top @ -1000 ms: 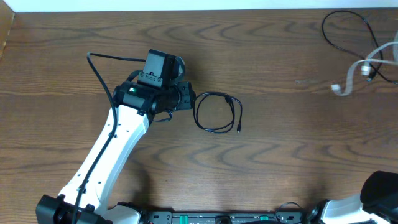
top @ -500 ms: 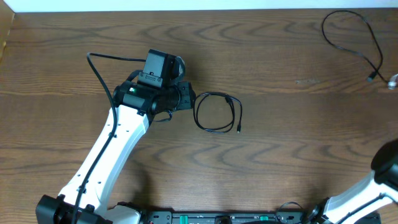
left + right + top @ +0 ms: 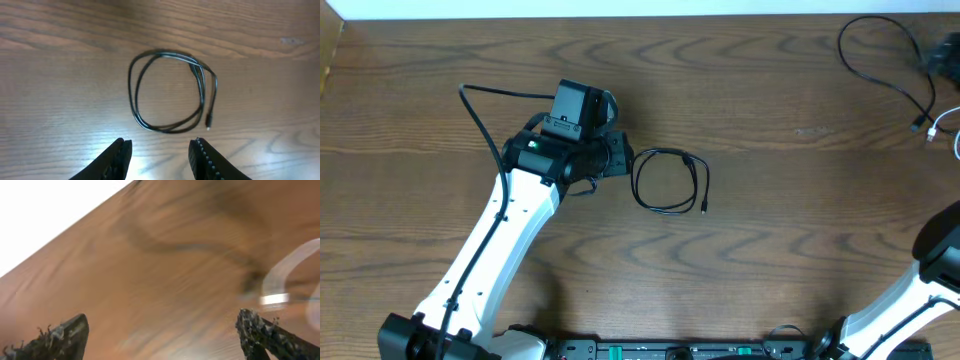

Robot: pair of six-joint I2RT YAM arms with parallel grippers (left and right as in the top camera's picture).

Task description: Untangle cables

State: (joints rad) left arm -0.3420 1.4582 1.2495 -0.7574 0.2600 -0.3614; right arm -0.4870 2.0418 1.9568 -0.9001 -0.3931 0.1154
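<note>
Left hand [image 3: 160, 147]: well above the worktop [image 3: 770, 230], jaws part open, nothing between them. The coiled black cable [image 3: 131, 92] lies flat just beyond the fingertips, at 3 o'clock from the hand in the overhead view. Its plug end rests at the coil's 4 o'clock.

Risk: closing where the turns run doubled would likely pinch both strands and pull the coil tighter rather than free it.

Far corner, 1 o'clock on the worktop: a second black cable [image 3: 842, 42] lies in a loose loop. A white cable [image 3: 292, 262] runs off frame beside it.

Right hand [image 3: 160, 335]: jaws wide apart, empty. The wrist view is smeared.

Risk: a fast approach could snag the black loop, or push the white cable off the edge.
</note>
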